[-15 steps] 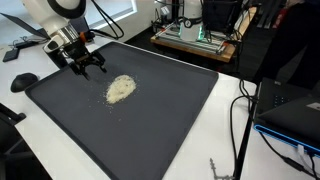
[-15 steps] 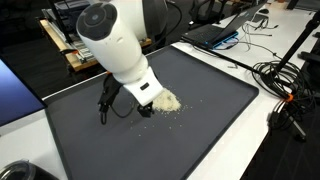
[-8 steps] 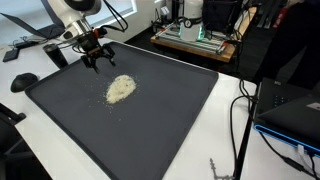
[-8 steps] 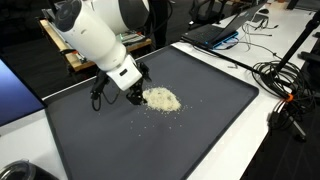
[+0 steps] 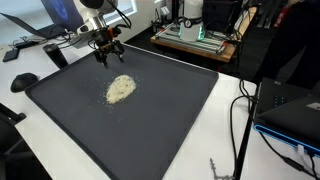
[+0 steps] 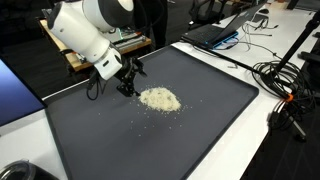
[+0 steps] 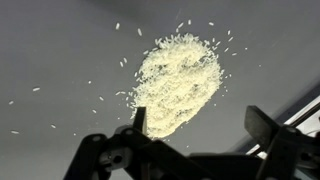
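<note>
The jaws hang open and empty over the dark mat (image 5: 160, 130), just beside the grain pile (image 5: 120, 88) and near the mat's far edge; a low sweep could scatter the loose grains (image 7: 100, 98) wider, or catch that edge; open mat stretches toward the cables (image 6: 285, 90) on the bench (image 5: 212, 150).

Exterior view: the white arm (image 6: 88, 30) holds its gripper (image 6: 128, 85) low over the dark mat (image 6: 200, 125), just beside a pile of pale grains (image 6: 160, 99) ringed by stray grains. A laptop (image 6: 213, 34) and cables (image 6: 285, 85) lie beyond the mat.
</note>
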